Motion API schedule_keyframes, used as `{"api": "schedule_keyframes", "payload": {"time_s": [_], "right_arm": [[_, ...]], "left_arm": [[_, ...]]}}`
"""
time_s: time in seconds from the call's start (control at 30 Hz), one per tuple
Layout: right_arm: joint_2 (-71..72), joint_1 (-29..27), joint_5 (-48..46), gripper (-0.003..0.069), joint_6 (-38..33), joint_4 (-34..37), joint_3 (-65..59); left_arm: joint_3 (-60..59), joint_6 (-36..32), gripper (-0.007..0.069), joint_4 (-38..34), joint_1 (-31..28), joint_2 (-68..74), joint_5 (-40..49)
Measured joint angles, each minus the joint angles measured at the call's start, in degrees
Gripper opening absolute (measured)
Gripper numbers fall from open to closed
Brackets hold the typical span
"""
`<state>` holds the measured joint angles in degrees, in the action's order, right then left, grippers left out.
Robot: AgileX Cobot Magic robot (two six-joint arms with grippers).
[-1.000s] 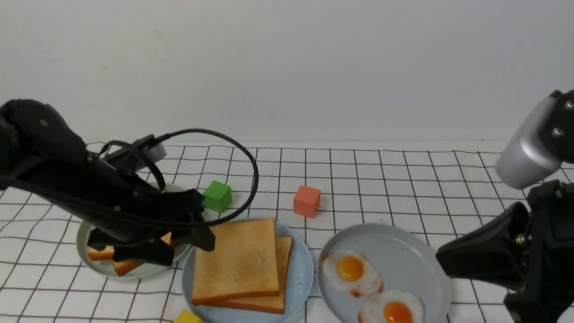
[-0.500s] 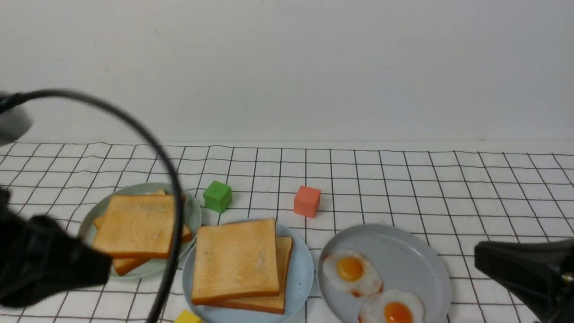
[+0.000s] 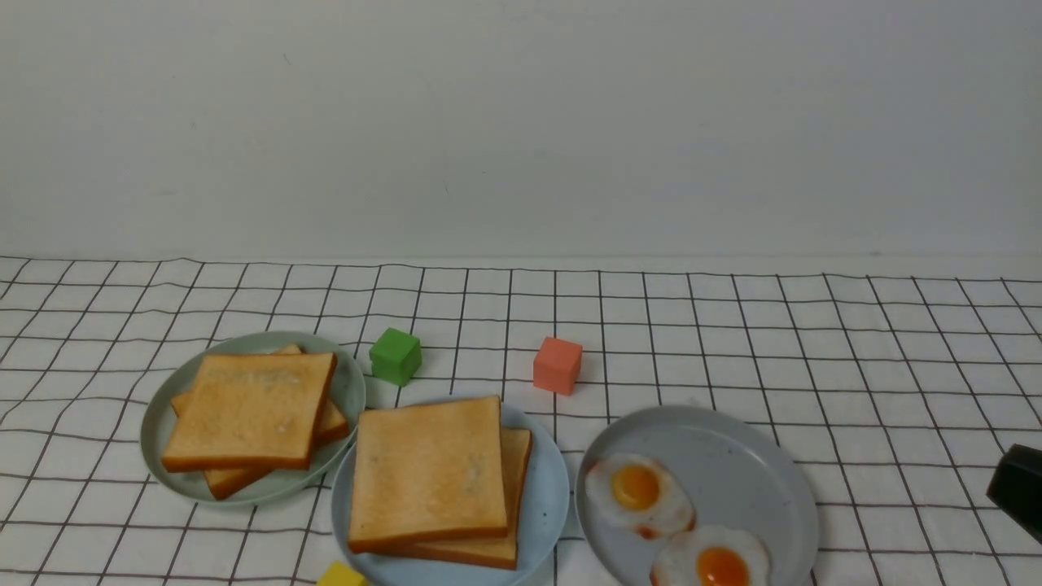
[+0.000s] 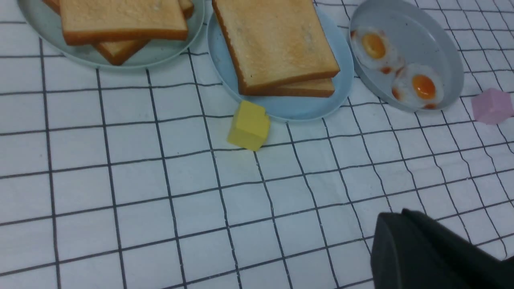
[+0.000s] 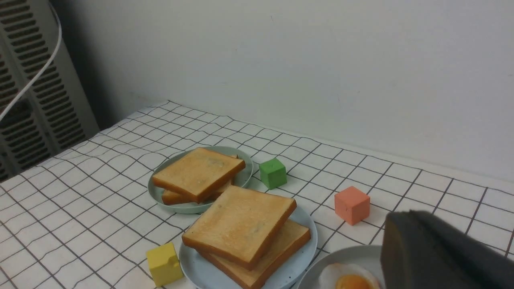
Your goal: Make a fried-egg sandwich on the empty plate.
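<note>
Left of the blue plate (image 3: 545, 496) sits spare toast (image 3: 248, 411). On it, two stacked slices (image 3: 431, 472); any egg between is hidden, two eggs (image 3: 639, 488) remain right. Both my end effectors are closed, empty.

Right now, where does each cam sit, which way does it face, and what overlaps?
Front view: high between the arms, facing the back wall; sees three plates and only a dark bit of the right arm.
Left wrist view: above the near cloth, looking down and forward at the light blue plate and yellow block; dark left gripper in the corner.
Right wrist view: raised on the robot's right, facing left across the table; right gripper in the foreground.
All three share the toast stack.
</note>
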<state>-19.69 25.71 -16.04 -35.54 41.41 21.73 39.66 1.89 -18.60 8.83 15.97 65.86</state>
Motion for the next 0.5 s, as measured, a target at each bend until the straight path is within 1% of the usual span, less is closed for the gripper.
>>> {"api": "schedule_keyframes", "payload": {"time_s": [0.5], "right_arm": [[0.2, 0.0, 0.0, 0.0004, 0.0, 0.0, 0.0]], "left_arm": [[-0.2, 0.0, -0.0013, 0.4, 0.0, -1.4, 0.2]]}}
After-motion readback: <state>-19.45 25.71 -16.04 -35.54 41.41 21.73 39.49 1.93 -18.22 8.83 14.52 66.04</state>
